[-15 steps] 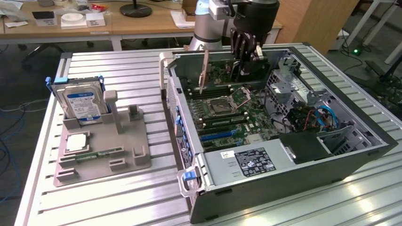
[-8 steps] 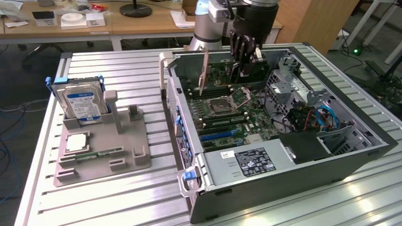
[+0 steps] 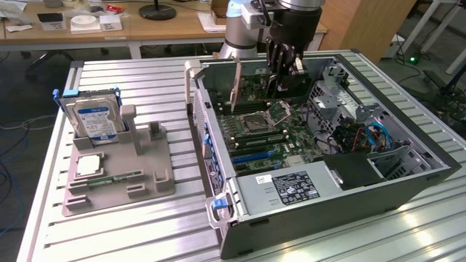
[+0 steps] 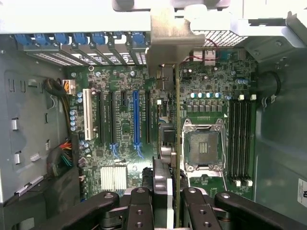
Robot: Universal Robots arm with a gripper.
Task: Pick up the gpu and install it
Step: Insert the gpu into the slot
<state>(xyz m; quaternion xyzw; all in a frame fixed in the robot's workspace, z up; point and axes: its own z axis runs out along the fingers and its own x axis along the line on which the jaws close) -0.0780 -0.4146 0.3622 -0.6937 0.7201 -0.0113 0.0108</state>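
gpu [image 4: 168, 139] first: where is it right now?

Inside the open computer case [image 3: 328, 213], standing on edge over the motherboard [image 4: 120, 143]. The gripper [image 4: 165, 203] is clamped on it, one of its fingers [image 4: 139, 211] on each flat face, around the middle of its length.

Which way does the card run from the grip?

Read the exterior view as a clock face with the gripper [image 3: 282, 71] at the centre. The card's long axis heads off toward about nine o'clock, bracket end leading, to the rear wall [image 3: 207, 117] with the blue clips. The slots on the board lie along roughly the same line (eight to two, near enough), so I'd judge the card close to parallel with them.

And sideways?

From the wrist view, the card's thin edge hangs just beside the CPU socket [image 4: 204, 148], on the slot side of it. The long blue slot [image 4: 136, 117] sits apart from that edge, farther from the socket. On the exterior clock that slot is down around seven o'clock from the gripper.

Is it seated?

Can't tell how high it hangs; my guess is that it's clear of the board
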